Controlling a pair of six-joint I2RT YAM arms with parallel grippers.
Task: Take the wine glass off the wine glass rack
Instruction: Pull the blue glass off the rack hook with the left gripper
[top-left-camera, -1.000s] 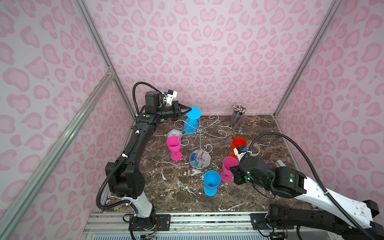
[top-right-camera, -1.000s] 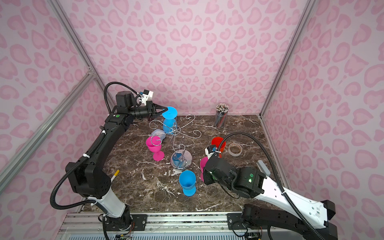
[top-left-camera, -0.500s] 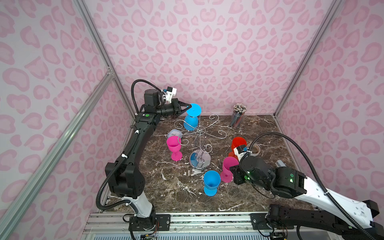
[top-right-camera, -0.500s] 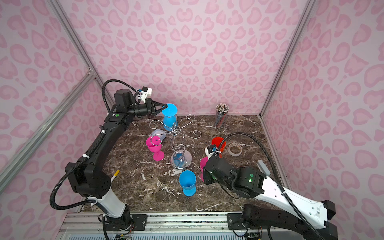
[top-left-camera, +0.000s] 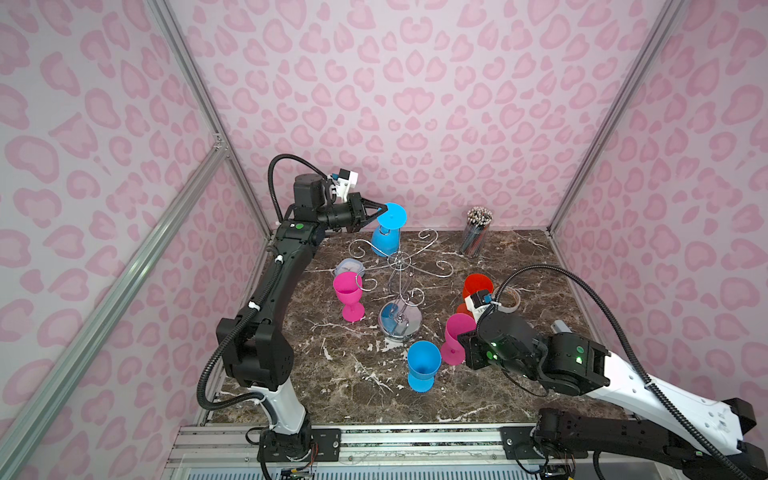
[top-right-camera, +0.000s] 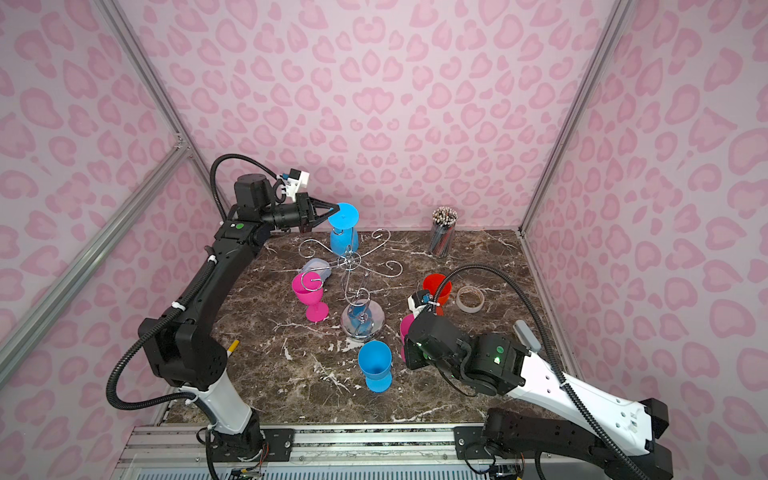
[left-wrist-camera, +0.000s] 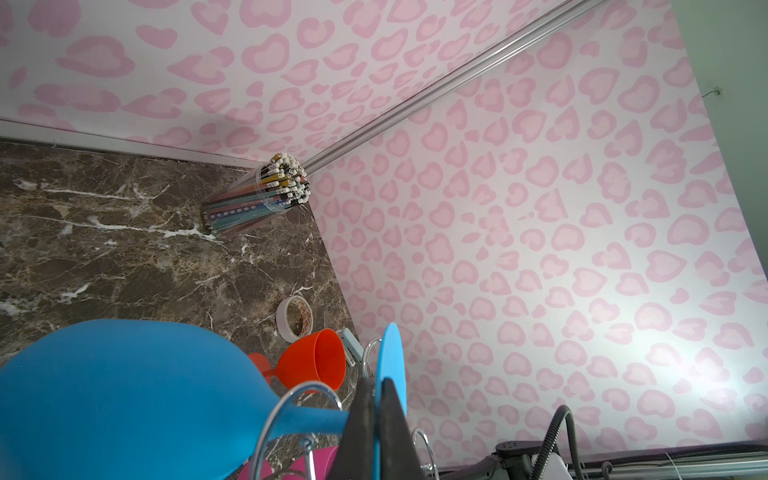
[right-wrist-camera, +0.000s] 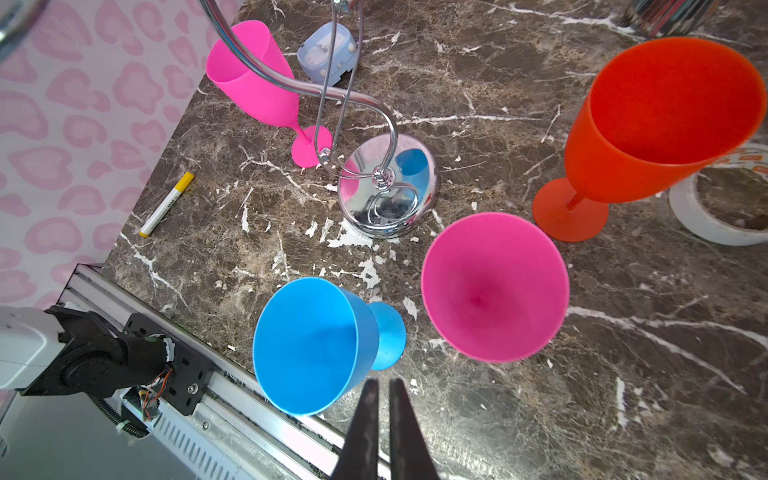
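The left gripper (top-left-camera: 379, 212) is clamped tight on the flat round foot of the blue wine glass (top-left-camera: 386, 240). That glass hangs bowl-down on the far side of the wine glass rack (top-left-camera: 400, 262), close to the back wall, so there is little room behind it. In the left wrist view a chrome scroll arm curls round its stem just under the foot: it is not off the rack.

The right gripper (right-wrist-camera: 383, 381) hovers at the near right with its pincers drawn almost together and nothing between them. It hangs over marble just nearer than a second blue glass (right-wrist-camera: 311, 345) and a pink glass (right-wrist-camera: 494, 286), both upright. An orange-red glass (top-left-camera: 478, 286) stands farther back, with a tape roll (top-right-camera: 469, 298) beside it toward the right wall.

Left of the rack's mirror base stands another pink glass (top-left-camera: 349, 293), with a scroll end showing across its rim from above. A small pale clock (top-left-camera: 348, 266) sits just beyond it. A cup of pencils (top-left-camera: 476, 237) occupies the far right corner.

The widest open marble on the table (top-left-camera: 332, 395) lies near left, where a yellow marker (top-right-camera: 232, 346) rests by the left edge.
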